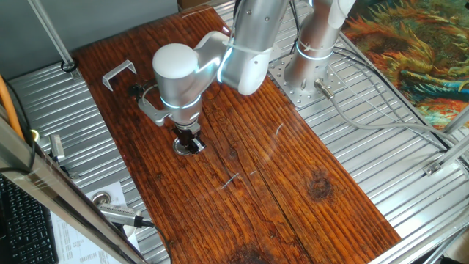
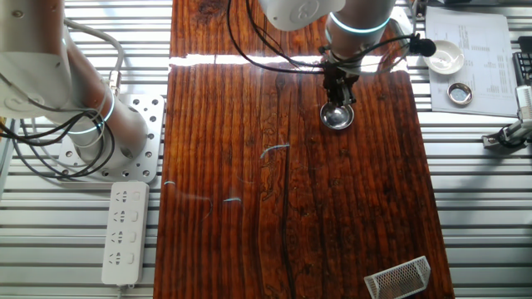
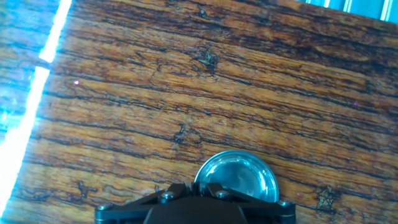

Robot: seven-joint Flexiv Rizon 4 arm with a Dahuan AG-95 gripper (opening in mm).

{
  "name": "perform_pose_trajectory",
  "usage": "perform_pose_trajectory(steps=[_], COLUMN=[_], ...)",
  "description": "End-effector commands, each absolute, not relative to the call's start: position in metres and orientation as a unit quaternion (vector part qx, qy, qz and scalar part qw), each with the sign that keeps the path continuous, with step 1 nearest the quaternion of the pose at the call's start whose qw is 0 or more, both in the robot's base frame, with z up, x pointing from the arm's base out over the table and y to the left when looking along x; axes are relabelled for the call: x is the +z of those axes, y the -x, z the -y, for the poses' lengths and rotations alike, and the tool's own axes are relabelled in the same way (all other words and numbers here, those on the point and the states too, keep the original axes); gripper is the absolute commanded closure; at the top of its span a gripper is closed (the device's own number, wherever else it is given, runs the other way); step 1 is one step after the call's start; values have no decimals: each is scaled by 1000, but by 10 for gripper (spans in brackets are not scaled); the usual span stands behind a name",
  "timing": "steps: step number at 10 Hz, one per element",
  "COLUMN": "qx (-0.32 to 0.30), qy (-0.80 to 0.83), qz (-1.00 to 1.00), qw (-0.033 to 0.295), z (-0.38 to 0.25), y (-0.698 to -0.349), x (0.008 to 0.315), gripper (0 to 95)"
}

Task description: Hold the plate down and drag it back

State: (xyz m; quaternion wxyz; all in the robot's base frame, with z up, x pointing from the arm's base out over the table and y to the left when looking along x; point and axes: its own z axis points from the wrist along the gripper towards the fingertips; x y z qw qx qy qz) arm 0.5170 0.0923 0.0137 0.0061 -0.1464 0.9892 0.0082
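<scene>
— On the wooden tabletop point(image 2: 249, 208), where did the plate point(image 2: 337, 117) sit?
— Near one long edge, toward the corner by the bent silver bracket point(image 1: 118, 73), though well apart from it. The pincer point(image 2: 337, 100) stood upright over its edge, tips down at the rim.
— Were the fingers spread or together?
— Together, as far as the fixed views showed; the tips looked drawn into one narrow point at the plate's rim. The hand view showed only the shiny dish point(image 3: 236, 177) just beyond the black finger mount.
— Anything else?
— The bracket at that corner was a mesh basket point(image 2: 398, 277)
</scene>
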Motion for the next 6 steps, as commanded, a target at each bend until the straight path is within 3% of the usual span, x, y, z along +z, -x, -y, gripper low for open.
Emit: perform_pose_trajectory(steps=[1,6], qx=[2,8], qy=[149,159], qz=[-989,-987], qw=[6,0], z=[-92,-92], y=[-517,-517], x=[3,3], gripper=[950,950])
